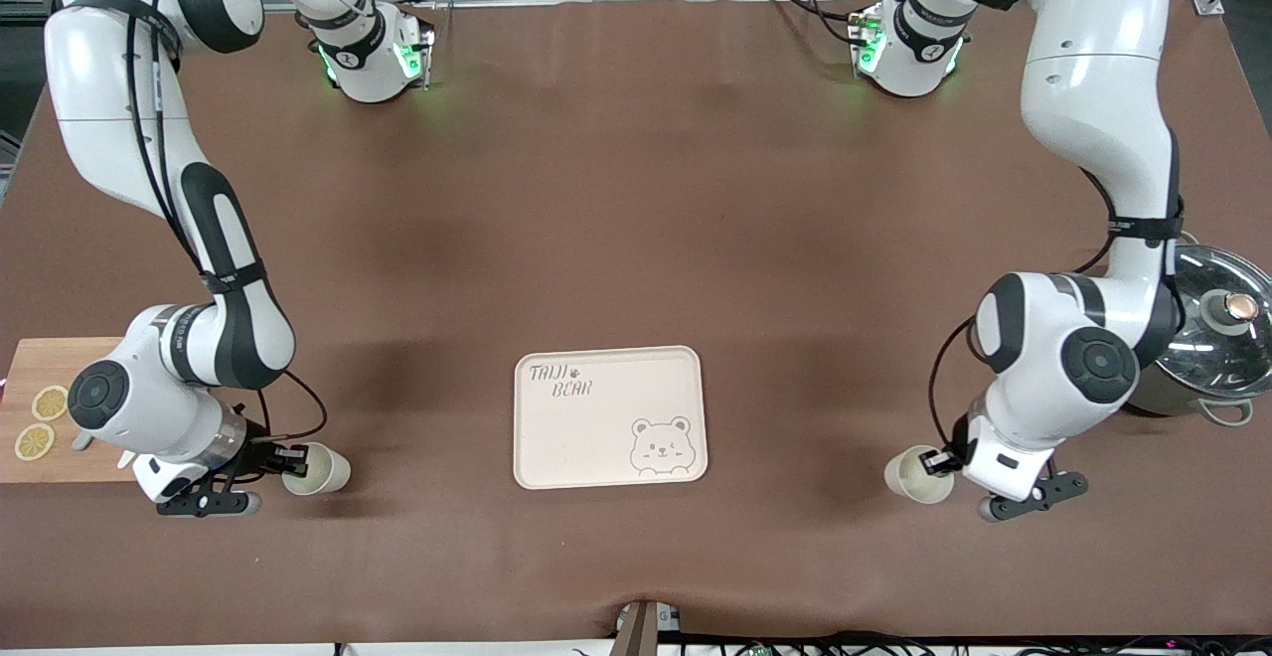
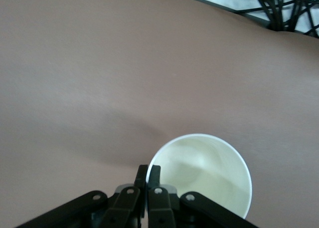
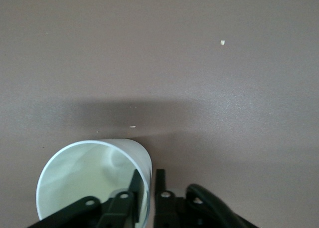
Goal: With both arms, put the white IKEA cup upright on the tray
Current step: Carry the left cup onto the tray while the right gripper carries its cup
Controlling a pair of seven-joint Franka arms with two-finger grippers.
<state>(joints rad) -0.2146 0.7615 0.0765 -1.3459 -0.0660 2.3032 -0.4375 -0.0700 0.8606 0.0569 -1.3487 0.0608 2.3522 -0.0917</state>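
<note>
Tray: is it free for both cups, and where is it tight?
The tray carries nothing, and bare cloth borders it toward both arms. The left gripper pinches one cup's rim and the right gripper the other cup's. Crowded ends: cutting board with lemon slices, and the lidded pot.

Two glossy white jointed arms (image 1: 1093, 99) – black joint bands, black cables, green-lit bases, black screw-studded gripper fingers (image 2: 154, 180).

Tray (image 1: 609, 417) between two cups (image 1: 316, 468) (image 1: 918, 474).
</note>
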